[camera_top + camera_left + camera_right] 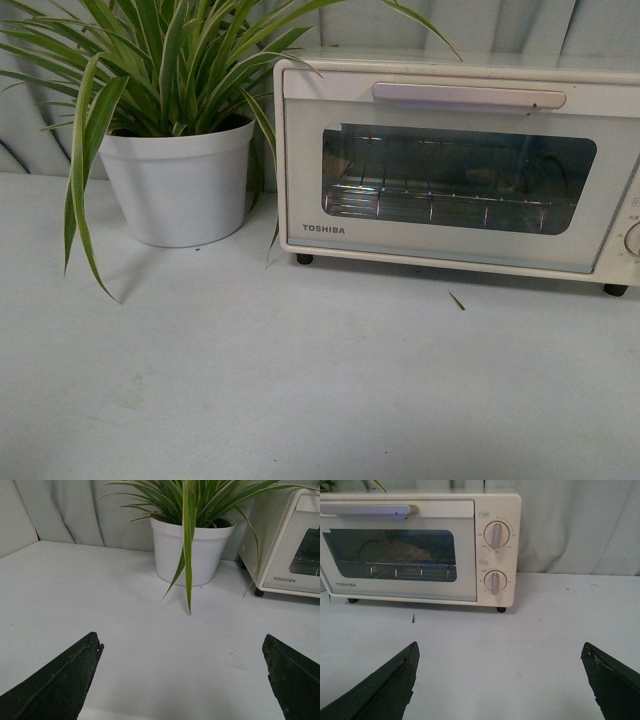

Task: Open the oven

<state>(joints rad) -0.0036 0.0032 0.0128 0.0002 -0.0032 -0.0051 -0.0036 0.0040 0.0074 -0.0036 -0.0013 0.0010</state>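
The left end effector (181, 642) is spread wide over the bare table (100, 605) and holds nothing. The right end effector (500, 650) is likewise wide apart and empty. In the front view the TOSHIBA toaster oven (460, 170) stands on the table toward 2 o'clock, its door (450, 245) closed and the bar handle (468, 96) along the door's top. A potted spider plant (180, 185) sits just beside it at its 9 o'clock.

Left claw (181, 642) and right claw (500, 647), both splayed wide, empty.
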